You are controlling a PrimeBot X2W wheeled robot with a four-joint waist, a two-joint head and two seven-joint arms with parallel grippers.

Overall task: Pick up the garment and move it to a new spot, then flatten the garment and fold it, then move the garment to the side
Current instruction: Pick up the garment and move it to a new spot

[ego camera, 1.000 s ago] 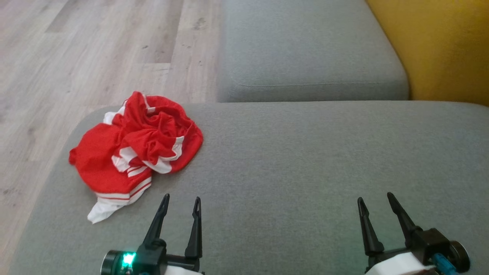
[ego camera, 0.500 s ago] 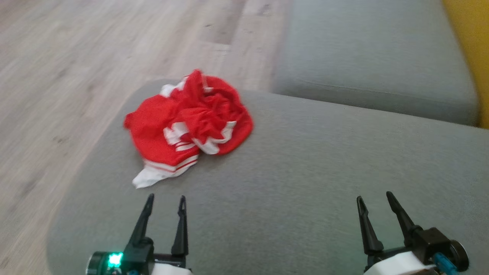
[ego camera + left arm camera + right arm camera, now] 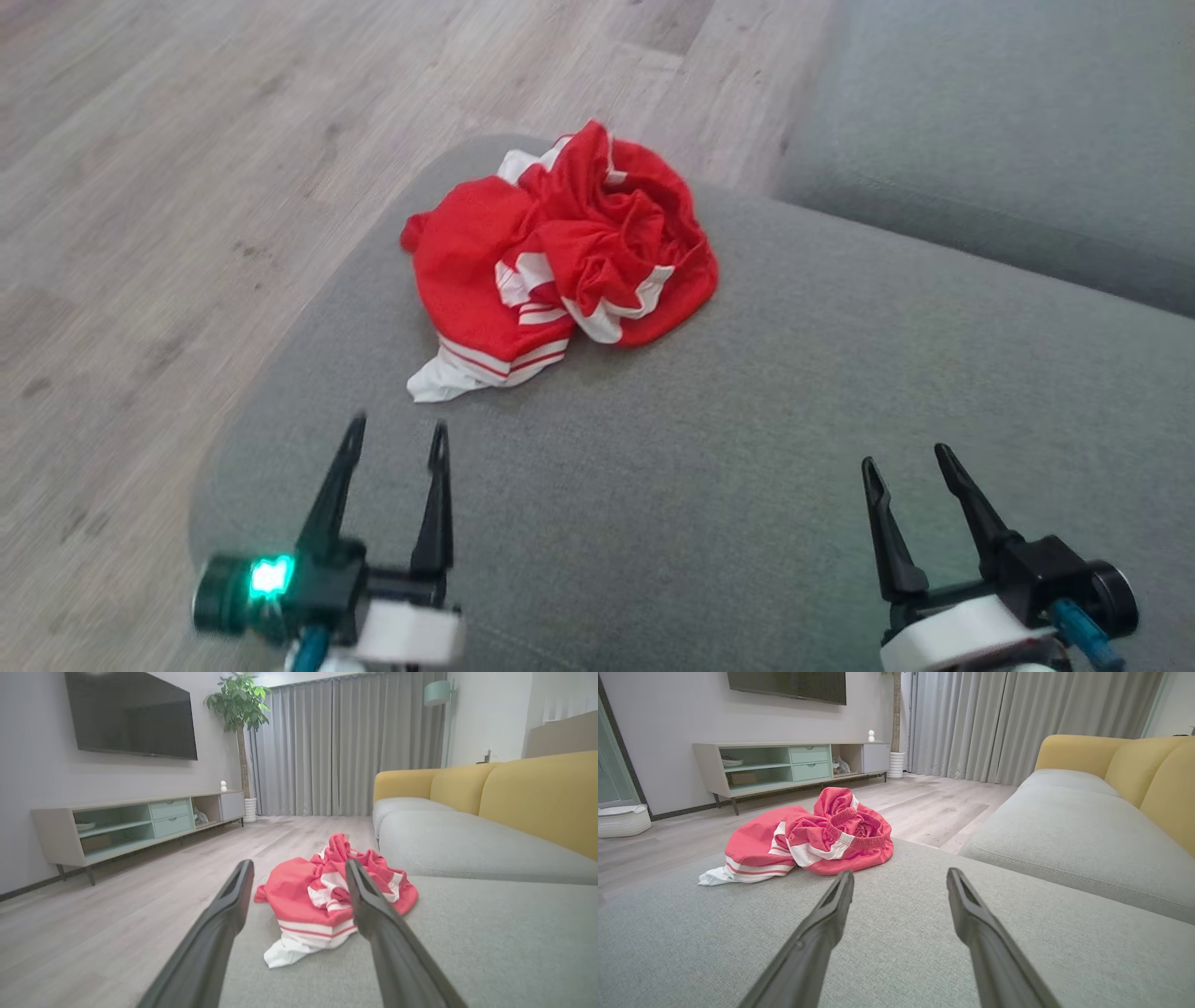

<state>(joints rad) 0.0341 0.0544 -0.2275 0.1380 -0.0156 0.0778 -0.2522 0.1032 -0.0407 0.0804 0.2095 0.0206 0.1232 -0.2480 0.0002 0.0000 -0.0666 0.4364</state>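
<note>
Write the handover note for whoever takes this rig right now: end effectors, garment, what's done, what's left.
Left end effector: open, empty, above the grey seat cushion, short of the garment.
Right end effector: open, empty, above the same cushion, farther from the garment.
Garment: red with white stripes, crumpled in a heap near the cushion's corner by the wooden floor, touched by neither end effector.
Done: nothing; not yet picked up.
Left: pick it up, move it to a new spot, flatten, fold, move it aside.

Grey sofa [image 3: 1064, 826], yellow backrests [image 3: 537, 793]; wood floor [image 3: 140, 187]; TV [image 3: 131, 716]; curtains [image 3: 345, 742].
</note>
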